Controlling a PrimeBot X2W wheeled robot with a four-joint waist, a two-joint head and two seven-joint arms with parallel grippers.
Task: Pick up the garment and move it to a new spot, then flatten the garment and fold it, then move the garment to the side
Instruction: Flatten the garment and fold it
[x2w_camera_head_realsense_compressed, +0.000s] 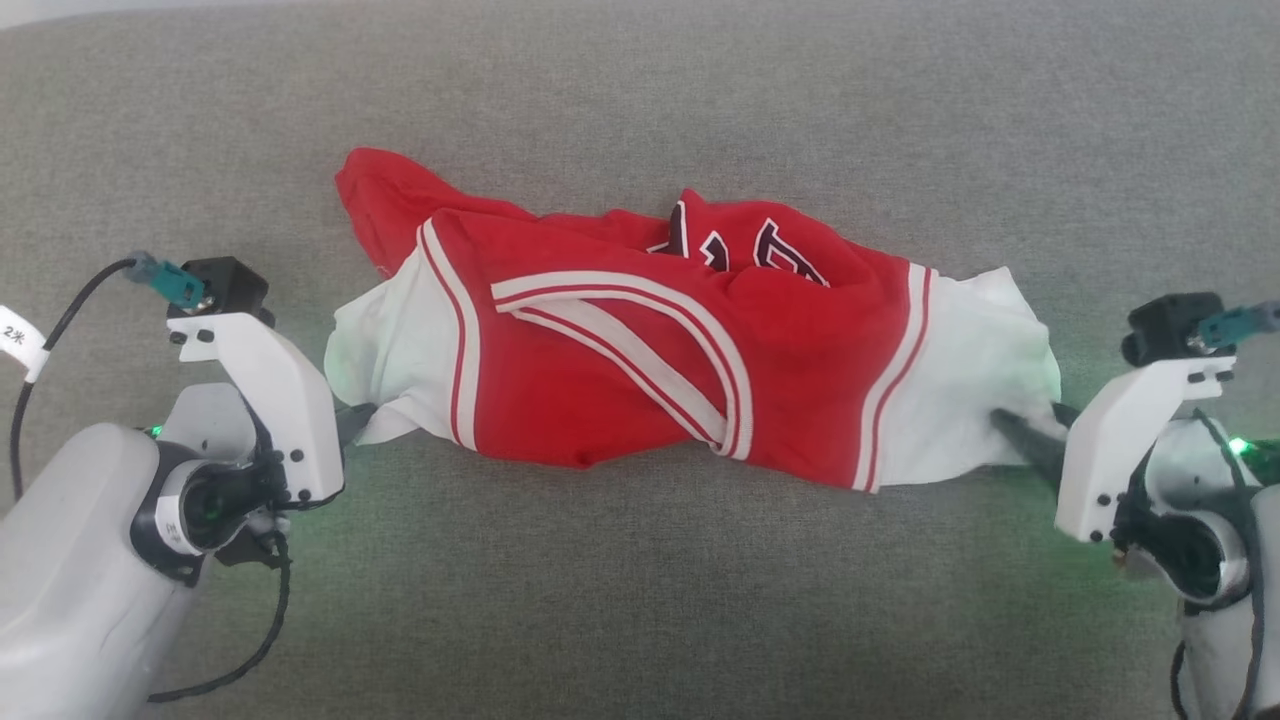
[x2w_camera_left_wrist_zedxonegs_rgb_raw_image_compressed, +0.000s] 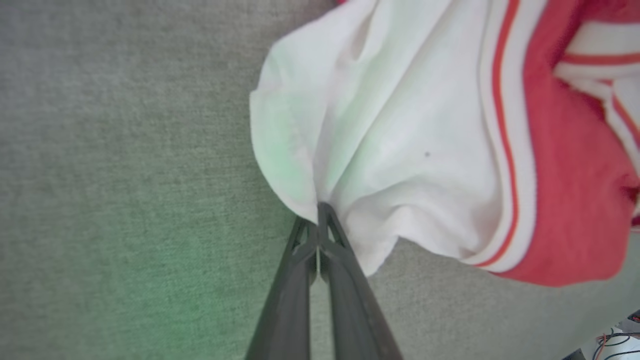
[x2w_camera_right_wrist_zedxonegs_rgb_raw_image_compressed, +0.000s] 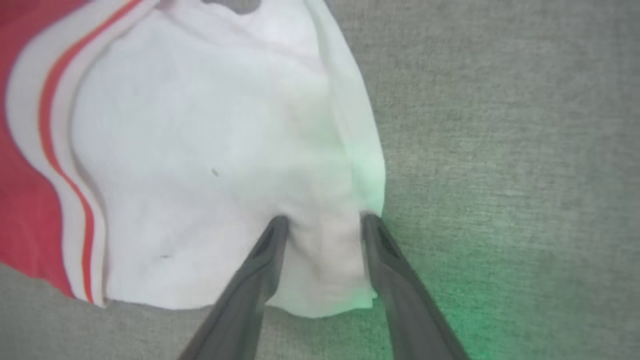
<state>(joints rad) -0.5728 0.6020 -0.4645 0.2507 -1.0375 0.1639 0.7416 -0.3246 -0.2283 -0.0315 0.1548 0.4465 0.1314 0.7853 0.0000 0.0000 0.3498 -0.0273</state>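
Garment lies bunched in a long band across the middle of the grey fabric surface. At its 9 o'clock end the left gripper is pinched tight on the white corner. At 3 o'clock the right gripper stands wide, a white fold between its fingers, unclamped. Judged step: taking hold for flattening; next, the right must close before both pull outward.

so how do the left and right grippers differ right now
The left gripper is shut, pinching the garment's white left corner; the right gripper is open, its fingers apart around a fold of the white right panel. Cloth bunches into the left gripper's tip, but lies slack between the right gripper's fingers. They sit at the garment's opposite ends.
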